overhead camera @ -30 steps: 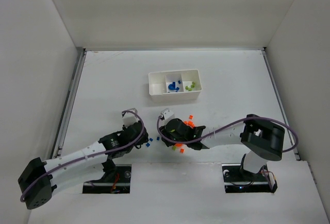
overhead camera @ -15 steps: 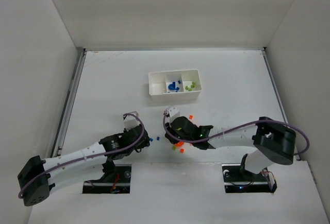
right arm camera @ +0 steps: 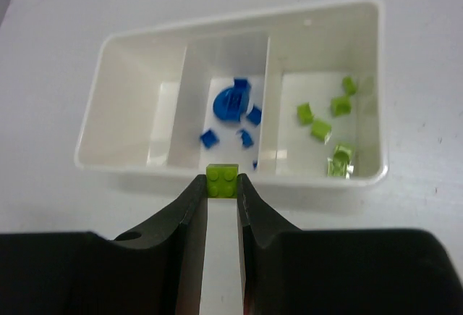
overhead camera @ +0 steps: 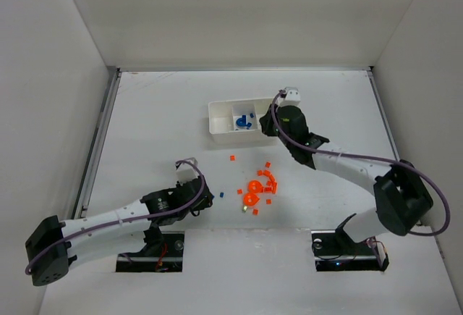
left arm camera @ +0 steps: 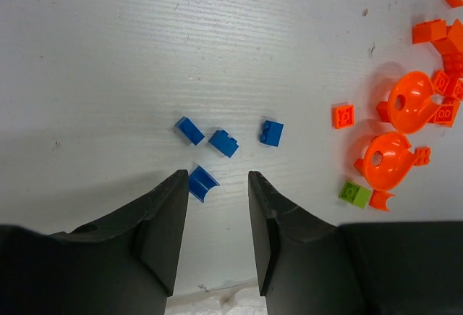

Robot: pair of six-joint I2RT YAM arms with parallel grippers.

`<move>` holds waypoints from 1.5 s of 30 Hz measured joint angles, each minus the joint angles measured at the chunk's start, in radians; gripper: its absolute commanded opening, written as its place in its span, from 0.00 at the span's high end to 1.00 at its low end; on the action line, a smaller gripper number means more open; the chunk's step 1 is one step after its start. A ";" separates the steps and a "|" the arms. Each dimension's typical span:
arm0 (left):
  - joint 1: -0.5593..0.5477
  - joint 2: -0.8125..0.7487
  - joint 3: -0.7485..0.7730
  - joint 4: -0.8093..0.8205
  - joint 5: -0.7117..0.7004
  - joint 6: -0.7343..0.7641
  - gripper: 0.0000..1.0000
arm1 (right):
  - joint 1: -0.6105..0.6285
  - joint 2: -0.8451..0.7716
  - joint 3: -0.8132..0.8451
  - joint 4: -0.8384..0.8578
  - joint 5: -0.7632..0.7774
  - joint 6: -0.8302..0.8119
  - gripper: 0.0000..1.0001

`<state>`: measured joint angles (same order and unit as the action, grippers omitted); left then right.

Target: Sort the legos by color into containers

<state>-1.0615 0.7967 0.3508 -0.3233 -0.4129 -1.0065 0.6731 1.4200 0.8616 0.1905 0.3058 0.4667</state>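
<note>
You have a plain white counter (overhead camera: 159, 119) in front of you, boxed in by white walls (overhead camera: 239, 18) at the back and on both sides. A thin metal strip (overhead camera: 97, 141) runs along the counter's left edge, and a second strip (overhead camera: 390, 134) along its right. Up close, the left wrist view shows you a fine streaked grain on the counter with a few dark specks (left arm camera: 365, 12).
</note>
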 measured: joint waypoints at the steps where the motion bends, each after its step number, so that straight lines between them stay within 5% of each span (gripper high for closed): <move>1: -0.001 0.002 0.000 0.000 0.000 0.000 0.64 | -0.018 0.032 0.032 0.002 0.005 -0.003 0.78; 9: -0.013 0.055 0.000 -0.002 -0.008 0.002 0.63 | -0.098 0.201 0.139 -0.004 0.048 -0.021 0.44; 25: -0.088 0.210 0.045 -0.024 -0.040 -0.033 0.66 | 0.011 0.034 -0.019 0.003 0.062 -0.022 0.44; 45: -0.191 0.491 0.190 -0.087 -0.236 -0.298 0.75 | 0.127 -0.137 -0.197 0.013 0.054 -0.002 0.45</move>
<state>-1.2526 1.2881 0.5404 -0.4107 -0.6491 -1.3048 0.8001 1.2831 0.6647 0.2031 0.3595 0.4644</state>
